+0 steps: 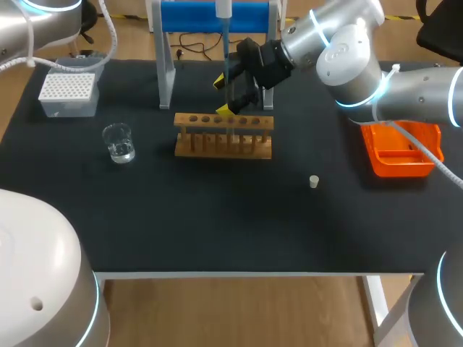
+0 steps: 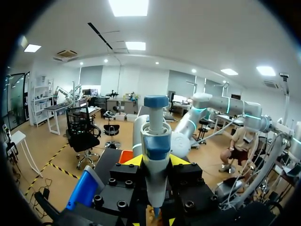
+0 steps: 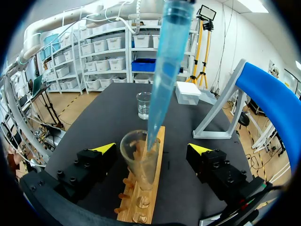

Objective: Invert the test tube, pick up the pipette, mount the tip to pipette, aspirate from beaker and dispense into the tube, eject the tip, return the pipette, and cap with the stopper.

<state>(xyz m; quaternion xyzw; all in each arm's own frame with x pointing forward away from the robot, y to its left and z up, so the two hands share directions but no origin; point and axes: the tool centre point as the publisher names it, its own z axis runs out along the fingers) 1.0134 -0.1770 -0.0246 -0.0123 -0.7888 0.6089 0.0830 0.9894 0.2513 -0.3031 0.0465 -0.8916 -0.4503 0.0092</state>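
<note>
- While the left gripper (image 2: 155, 161) is clamping the pipette (image 2: 156, 141), its yellow-tipped fingers are pressing on the white body from both sides, and the plunger end is pointing up.
- The pipette's long blue tip (image 3: 162, 70) is reaching down into the open mouth of the test tube (image 3: 139, 157), with its end sitting just inside the rim.
- The test tube is standing upright, mouth up, in the wooden rack (image 1: 224, 136), which is sitting near the middle of the black table (image 1: 217, 224).
- The right gripper (image 1: 223, 95) is coming in from the right and hovering at the rack with its fingers spread wide. The tube is standing between them, and neither finger is touching it.
- The beaker (image 1: 119, 142) is standing to the left of the rack, well apart from it, and is holding a little clear liquid.
- The white tip box (image 1: 69, 92) is sitting behind the beaker, towards the far left corner.
- The small stopper (image 1: 314, 181) is lying by itself on the table, in front of the rack and off to its right.
- The orange bin (image 1: 400, 148) is sitting near the table's right edge.
- The blue stand (image 1: 217, 16) is standing behind the rack at the far edge.
</note>
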